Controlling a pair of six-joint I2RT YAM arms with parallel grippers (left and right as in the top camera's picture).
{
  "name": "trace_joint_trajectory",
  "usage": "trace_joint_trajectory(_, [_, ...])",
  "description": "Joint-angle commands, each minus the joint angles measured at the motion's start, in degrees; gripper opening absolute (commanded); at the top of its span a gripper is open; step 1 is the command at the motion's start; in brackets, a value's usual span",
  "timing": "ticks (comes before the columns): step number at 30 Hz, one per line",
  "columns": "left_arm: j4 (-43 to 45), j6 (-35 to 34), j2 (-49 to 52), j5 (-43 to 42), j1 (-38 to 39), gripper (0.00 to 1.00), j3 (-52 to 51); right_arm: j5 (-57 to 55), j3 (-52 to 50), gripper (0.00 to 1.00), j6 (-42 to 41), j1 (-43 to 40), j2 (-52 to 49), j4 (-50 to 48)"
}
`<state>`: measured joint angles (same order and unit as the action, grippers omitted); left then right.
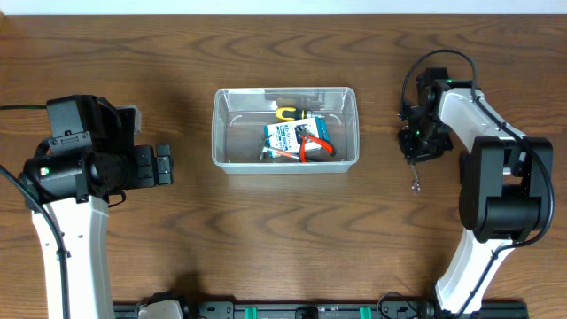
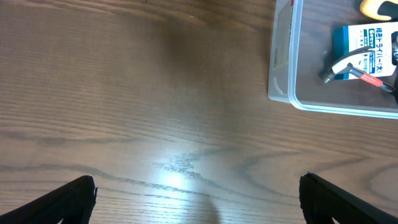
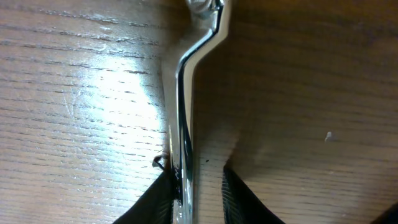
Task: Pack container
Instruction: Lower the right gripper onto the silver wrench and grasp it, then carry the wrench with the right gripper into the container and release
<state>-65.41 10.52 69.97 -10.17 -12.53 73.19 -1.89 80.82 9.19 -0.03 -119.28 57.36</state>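
The right tool (image 3: pixel 198 196) sat low on the desk (image 1: pixel 292 230), fingers (image 3: pixel 163 198) apart astride a wrench (image 3: pixel 185 112) (one touching it), seemingly to carry it to the container (image 1: pixel 218 133) mid-desk. The left tool (image 2: pixel 199 202) hung wide apart, idle.
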Motion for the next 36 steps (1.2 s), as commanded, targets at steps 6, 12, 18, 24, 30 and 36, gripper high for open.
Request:
trace_joint_trajectory(6, [-0.07, -0.11, -0.09, -0.33, 0.13, 0.98, -0.44, -2.16, -2.29, 0.12, -0.57, 0.11, -2.62, -0.85])
trace_joint_trajectory(12, [-0.07, -0.11, -0.09, -0.33, 0.13, 0.98, -0.44, -2.16, -2.29, 0.06, -0.59, 0.11, -2.62, -0.85])
trace_joint_trajectory(18, [-0.07, -0.11, -0.09, -0.33, 0.13, 0.98, -0.44, -2.14, -2.29, 0.01, -0.57, 0.11, -2.62, -1.27])
trace_joint_trajectory(24, [-0.07, -0.09, -0.11, -0.31, 0.13, 0.98, -0.44, 1.73, -2.21, 0.01, -0.59, 0.11, -2.54, -2.64])
trace_joint_trajectory(30, [-0.04, -0.09, -0.09, -0.33, 0.13, 0.98, -0.44, 3.04, 0.79, 0.01, -1.88, 0.48, -0.37, -1.16])
trace_joint_trajectory(36, [-0.02, -0.11, -0.09, -0.33, 0.13, 0.98, -0.44, 3.02, 9.42, 0.01, -1.36, 2.56, 7.98, 1.84])
